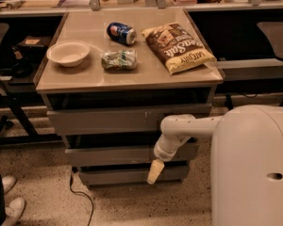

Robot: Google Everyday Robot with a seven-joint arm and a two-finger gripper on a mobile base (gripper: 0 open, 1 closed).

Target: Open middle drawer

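While my white arm (188, 126) reaches in from the right, my cream-tipped gripper (153, 172) hangs pointing down before the lowest grey drawer front (122, 176), just under the wide, flat grey handle-less middle drawer (108, 155). Whether it is clenched or released, I cannot tell. That drawer sits second of three beneath the beige tabletop (132, 77), which carries a round white bowl (68, 54) and a brown chip bag (179, 47).
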